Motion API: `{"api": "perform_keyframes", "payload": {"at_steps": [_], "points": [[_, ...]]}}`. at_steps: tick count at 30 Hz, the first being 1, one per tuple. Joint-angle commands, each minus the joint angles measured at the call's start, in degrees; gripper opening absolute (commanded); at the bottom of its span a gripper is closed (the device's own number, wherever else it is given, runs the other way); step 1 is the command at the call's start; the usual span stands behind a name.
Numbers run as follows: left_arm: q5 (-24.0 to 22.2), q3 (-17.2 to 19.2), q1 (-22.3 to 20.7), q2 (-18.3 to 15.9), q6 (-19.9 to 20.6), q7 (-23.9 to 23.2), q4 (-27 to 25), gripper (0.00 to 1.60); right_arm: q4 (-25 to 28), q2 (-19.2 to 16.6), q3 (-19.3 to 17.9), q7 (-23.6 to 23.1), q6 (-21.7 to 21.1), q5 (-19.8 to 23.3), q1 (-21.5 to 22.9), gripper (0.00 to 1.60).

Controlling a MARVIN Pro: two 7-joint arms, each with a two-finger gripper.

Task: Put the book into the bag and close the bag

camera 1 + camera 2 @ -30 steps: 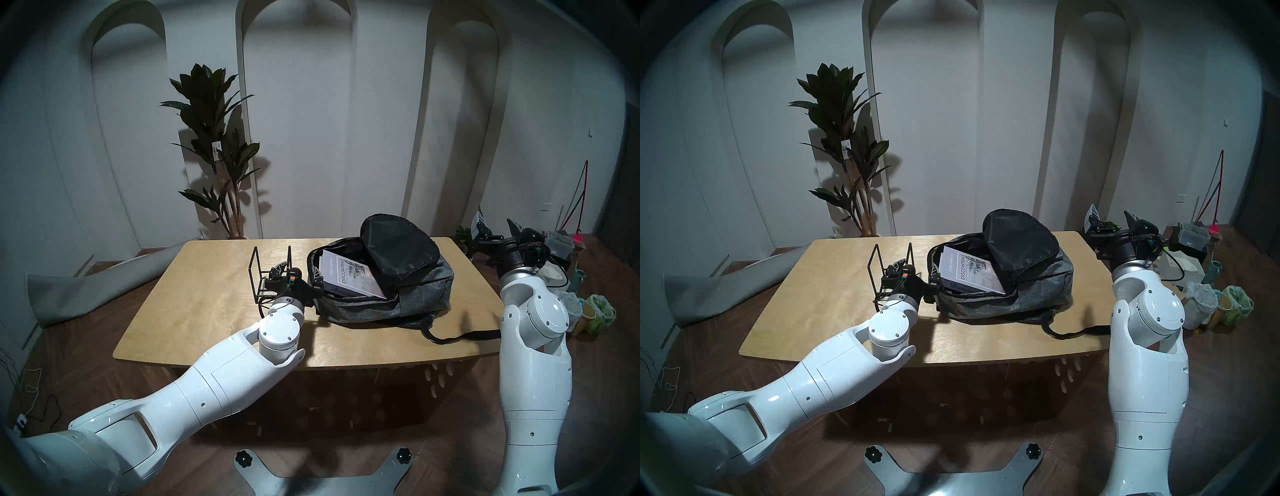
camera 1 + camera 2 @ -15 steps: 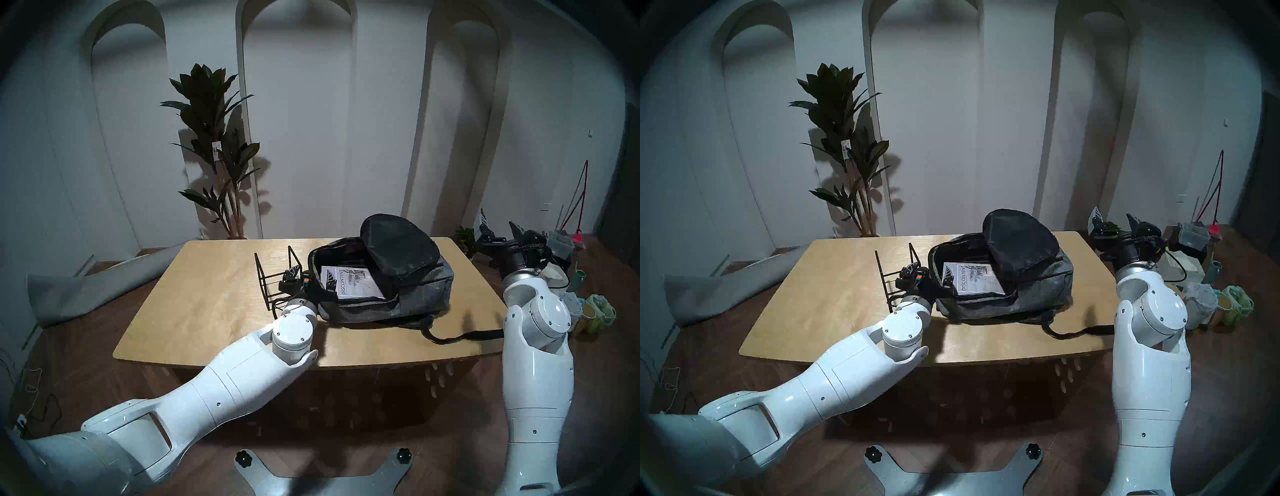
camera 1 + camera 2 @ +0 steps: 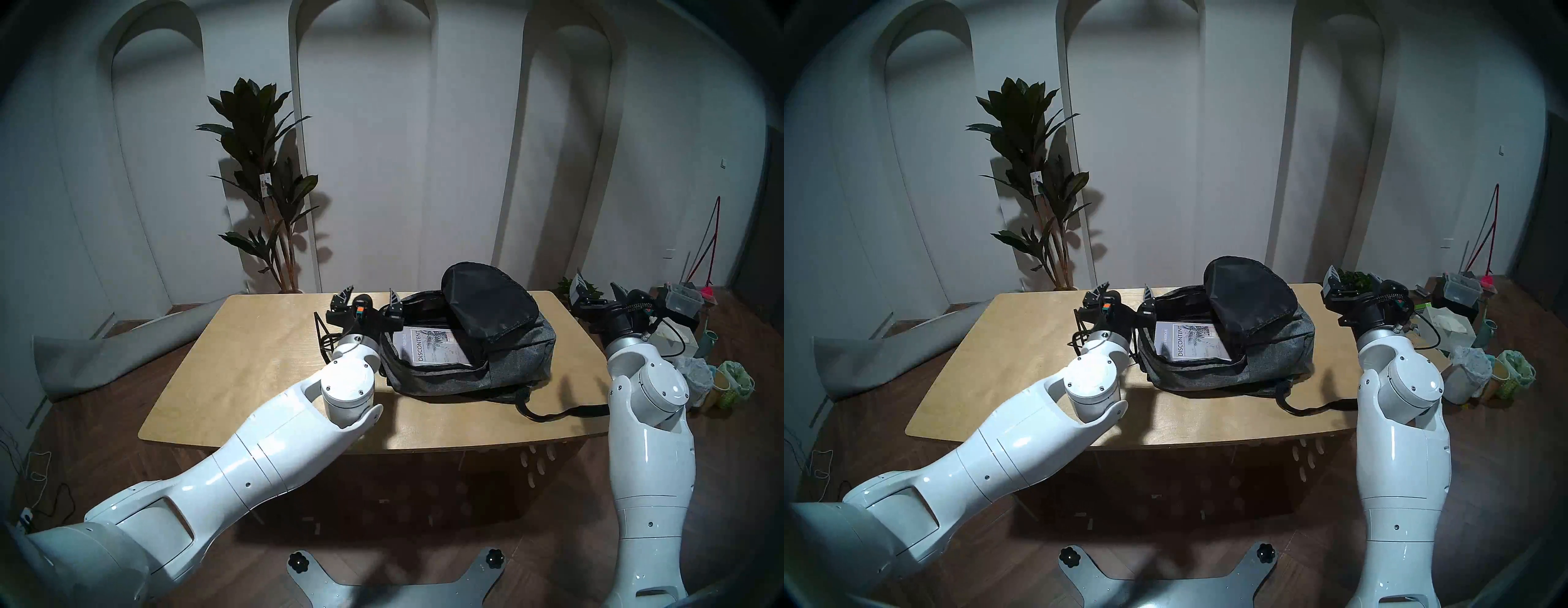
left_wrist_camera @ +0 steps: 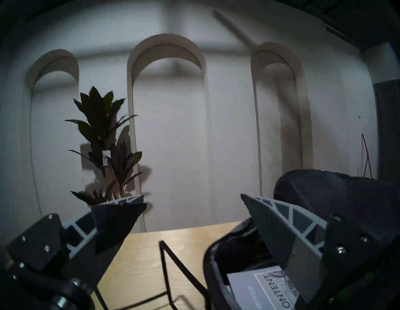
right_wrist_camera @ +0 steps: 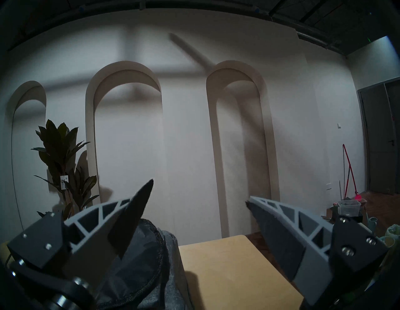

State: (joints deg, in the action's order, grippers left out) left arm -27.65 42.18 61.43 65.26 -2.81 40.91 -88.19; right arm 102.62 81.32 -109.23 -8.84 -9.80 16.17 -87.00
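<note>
**A:** Head view first: where does it all stand?

**B:** The book (image 3: 430, 346) lies flat inside the bag (image 3: 517, 361), cover up, "DISCONTENT" readable. The bag rests on the table (image 3: 254, 361) with its mouth unzipped and the flap (image 3: 488, 297) folded up and back. The left gripper (image 3: 368, 302) hangs above the bag's left rim, jaws wide apart, holding nothing. The right gripper (image 3: 598, 291) hovers off the table's right end, jaws equally spread and empty.

**A:** So closing is what remains. How would you go about it?

**B:** I'd judge the flap must come down over the book first, then the zipper must run round. One claw should pin the rim while the other pulls, or the bag will simply slide.

**A:** Why so cautious?

**B:** It's soft heather-grey cloth with slick black lining; the flap is a limp dome that will sag. The book is stiff, white and square-cornered, so a corner could snag the zipper edge. The pull isn't visible to me.

**A:** Anything in the way?

**B:** A black wire stand (image 4: 173, 270) just beside the bag's left rim; thin rods, easily knocked.
</note>
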Motion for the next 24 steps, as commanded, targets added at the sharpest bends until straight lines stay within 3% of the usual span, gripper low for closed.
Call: {"api": "perform_keyframes", "payload": {"at_steps": [1,13,24], "points": [[-3.9,6.2,2.0,-3.1,0.6,4.9,-7.1,1.60,0.5,0.0,0.8,0.4,-4.0,0.7,1.8,1.60],[-15.7,17.4,6.5,-6.0,0.8,12.2,-16.2,1.60,2.9,1.0,3.3,0.7,-13.9,3.1,1.3,1.60],[-26.5,24.4,11.2,-9.6,4.0,14.2,-20.5,1.60,4.4,2.5,4.2,4.1,-20.0,3.0,1.0,1.60]]}}
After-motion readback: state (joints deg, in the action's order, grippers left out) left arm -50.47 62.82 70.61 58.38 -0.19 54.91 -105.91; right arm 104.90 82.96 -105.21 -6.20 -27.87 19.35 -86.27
